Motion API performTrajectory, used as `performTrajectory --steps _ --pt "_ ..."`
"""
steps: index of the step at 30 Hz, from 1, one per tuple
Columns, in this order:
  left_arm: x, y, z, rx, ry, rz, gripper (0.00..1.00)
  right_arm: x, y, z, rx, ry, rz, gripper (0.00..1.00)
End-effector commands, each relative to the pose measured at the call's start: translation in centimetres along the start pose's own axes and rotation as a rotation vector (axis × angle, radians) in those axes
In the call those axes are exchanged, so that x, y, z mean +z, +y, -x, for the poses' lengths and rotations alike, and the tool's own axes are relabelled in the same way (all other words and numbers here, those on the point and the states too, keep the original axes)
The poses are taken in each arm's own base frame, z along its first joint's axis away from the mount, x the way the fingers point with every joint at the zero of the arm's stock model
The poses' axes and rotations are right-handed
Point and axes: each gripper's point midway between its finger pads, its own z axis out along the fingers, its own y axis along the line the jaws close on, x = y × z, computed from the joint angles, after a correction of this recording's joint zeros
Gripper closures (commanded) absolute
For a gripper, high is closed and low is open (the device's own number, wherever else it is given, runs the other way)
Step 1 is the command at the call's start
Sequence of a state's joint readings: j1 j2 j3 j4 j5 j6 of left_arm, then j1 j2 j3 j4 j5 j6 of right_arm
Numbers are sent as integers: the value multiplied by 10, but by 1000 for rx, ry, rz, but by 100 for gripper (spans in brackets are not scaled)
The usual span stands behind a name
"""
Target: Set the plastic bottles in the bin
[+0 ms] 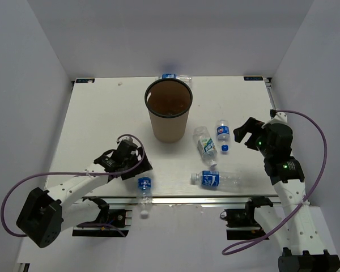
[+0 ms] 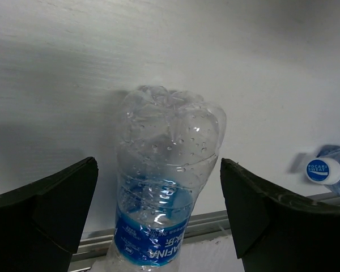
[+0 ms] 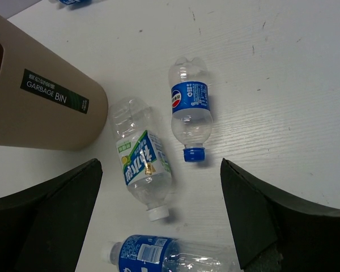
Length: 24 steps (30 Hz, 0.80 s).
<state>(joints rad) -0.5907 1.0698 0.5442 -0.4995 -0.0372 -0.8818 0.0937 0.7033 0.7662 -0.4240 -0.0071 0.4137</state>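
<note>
We're holding the left pincer (image 2: 158, 167) low at the desk's (image 1: 96, 119) near edge, fingers apart astride a bottle (image 2: 154, 232); right pincer (image 3: 158, 167) hanging apart by the right edge.

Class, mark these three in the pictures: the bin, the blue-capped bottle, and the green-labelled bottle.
bin (image 1: 169, 129): top external view, on its outer wall.
blue-capped bottle (image 3: 191, 102): right wrist view, on its blue label.
green-labelled bottle (image 3: 141, 160): right wrist view, on its label.
</note>
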Motion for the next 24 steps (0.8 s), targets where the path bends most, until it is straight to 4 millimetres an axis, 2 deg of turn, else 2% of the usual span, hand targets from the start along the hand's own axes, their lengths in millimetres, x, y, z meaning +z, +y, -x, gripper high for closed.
performTrajectory --steps 1,5,7,9,10,11,12,14,15,16,18,19,21,22,24 --pt "6 -6 -8 16 2 -20 2 0 6 7 -24 -37 40 11" --pt "13 -14 -31 75 46 -38 4 1 4 6 -22 -33 30 11" --pt "17 -11 -37 105 59 -5 7 1 4 6 -24 -32 28 11" --pt "15 -12 -30 135 43 36 19 2 3 6 -23 -34 20 11" --pt "14 0 -24 150 19 108 27 2 3 6 -24 -34 20 11" --pt "13 1 -18 156 4 135 39 2 2 6 -23 -34 19 11" --pt "8 -9 -7 161 -27 130 46 2 2 6 -24 -34 19 11" --pt "-2 -11 10 163 -83 162 56 2 2 5 -26 -32 17 11" --pt "-7 -16 18 161 -109 159 69 1 2 6 -26 -34 15 11" --pt "-17 -22 32 156 -162 166 74 0 2 6 -28 -36 16 11" --pt "-35 -29 53 127 -244 170 79 0 1 6 -28 -36 16 11" --pt "-51 -39 70 110 -296 167 79 -1 2 7 -28 -42 20 11" --pt "-78 -46 105 65 -444 196 79 -1 4 7 -29 -42 32 11" --pt "-104 -64 129 28 -519 163 79 -1 6 6 -30 -39 46 11" --pt "-135 -82 161 -5 -639 140 83 0 9 4 -37 -37 66 11"
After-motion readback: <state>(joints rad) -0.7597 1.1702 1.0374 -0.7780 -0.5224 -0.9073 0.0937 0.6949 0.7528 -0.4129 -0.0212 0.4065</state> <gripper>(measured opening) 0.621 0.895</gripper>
